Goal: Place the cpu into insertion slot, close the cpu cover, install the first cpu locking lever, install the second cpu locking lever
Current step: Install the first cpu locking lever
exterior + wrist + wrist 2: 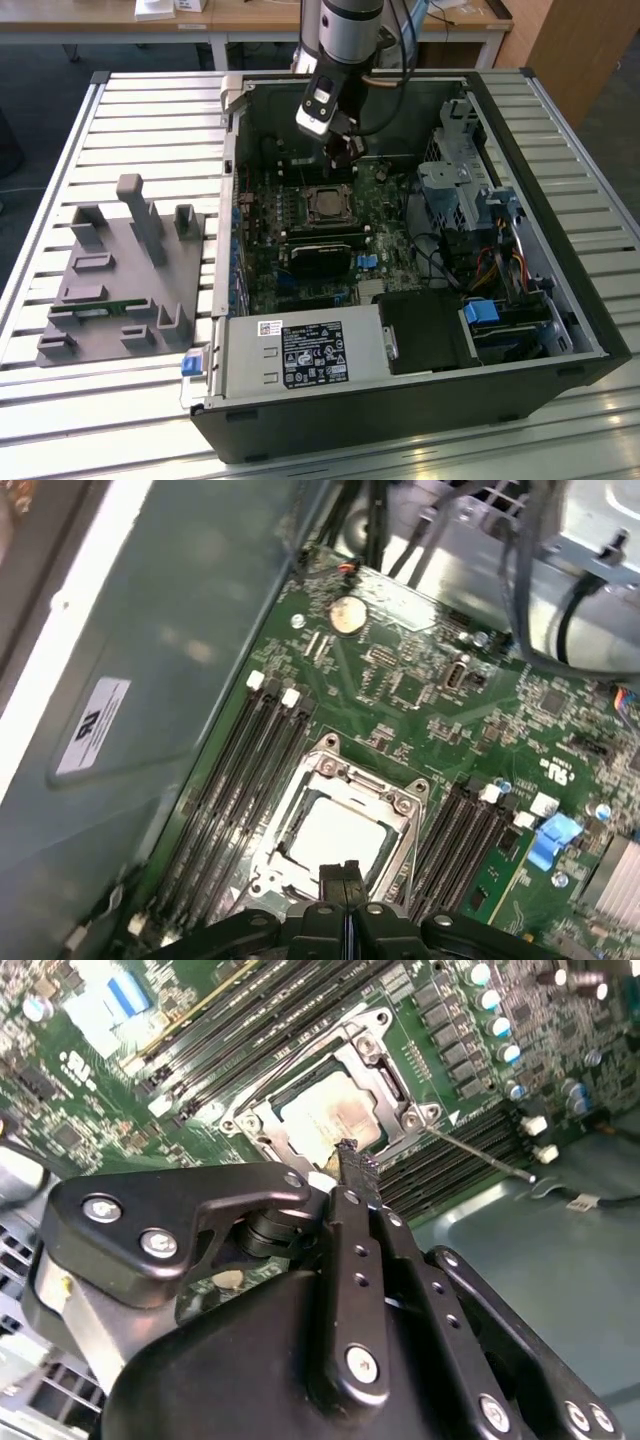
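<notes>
gripper (340, 872): fingertips pressed together, empty, lower centre of frame
cpu (335, 835): seated, cpu cover (372, 788) down
step: likely latching the locking lever (480, 1153); calls for a precise press

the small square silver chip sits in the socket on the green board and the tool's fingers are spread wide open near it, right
No: the black tool has its fingers shut together, not spread, as both wrist views show. The rest holds: the small square silver-grey chip sits in the square socket on the green circuit board, the tool near it.
</notes>
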